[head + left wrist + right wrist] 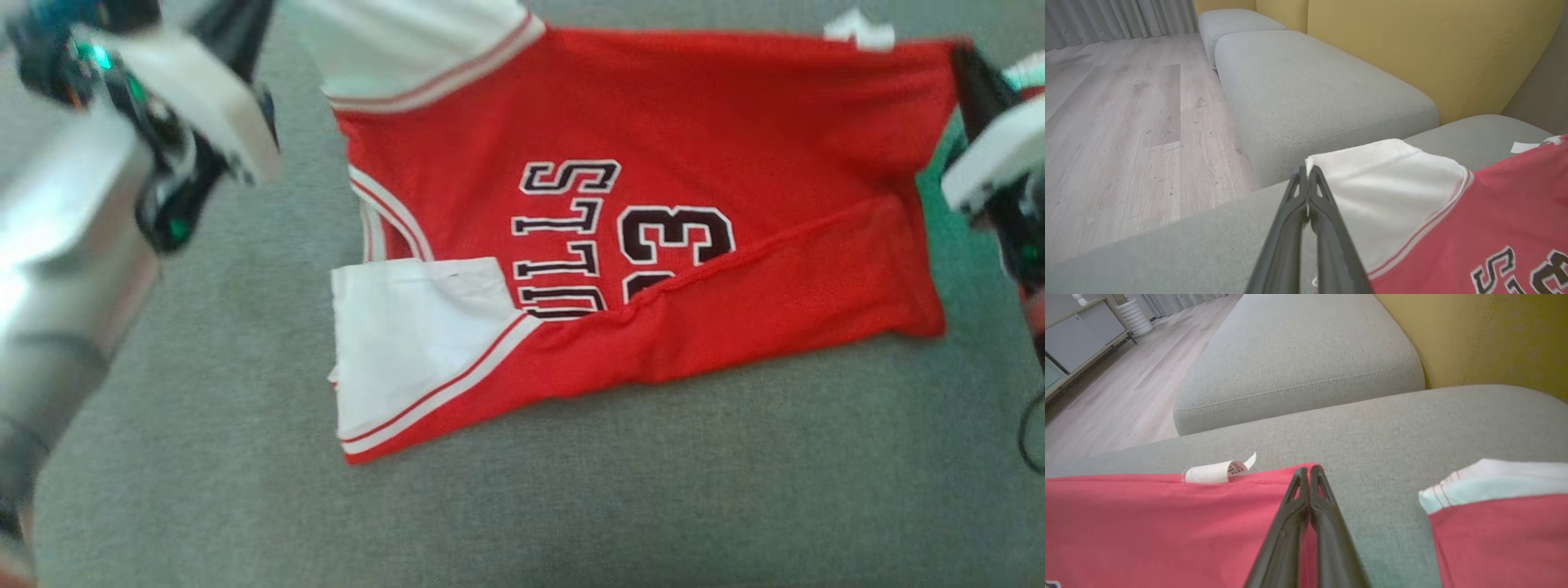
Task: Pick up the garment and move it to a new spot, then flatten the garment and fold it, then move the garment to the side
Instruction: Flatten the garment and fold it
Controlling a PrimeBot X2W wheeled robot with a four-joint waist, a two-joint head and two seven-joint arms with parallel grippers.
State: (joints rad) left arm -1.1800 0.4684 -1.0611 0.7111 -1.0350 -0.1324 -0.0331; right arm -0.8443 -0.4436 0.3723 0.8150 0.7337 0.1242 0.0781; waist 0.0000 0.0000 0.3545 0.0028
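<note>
The garment [653, 122] is a red jersey with white sleeves and black lettering, spread on a grey sofa cushion [571, 506]. Its near edge is folded up over part of the lettering. In the left wrist view my left gripper [1307, 171] is shut on the corner of a white sleeve [1388, 183]. My right gripper [1309, 470] is shut on the edge of the red cloth [1167, 522], next to a curled white label [1216, 472]. From the head camera, the right gripper [961, 59] pinches the jersey's far right corner.
A yellow backrest [1412, 49] rises behind the cushions. A second grey cushion [1310, 90] adjoins the one with the jersey. Wooden floor [1126, 122] lies beyond the sofa's edge, with a low cabinet [1077, 339] further off.
</note>
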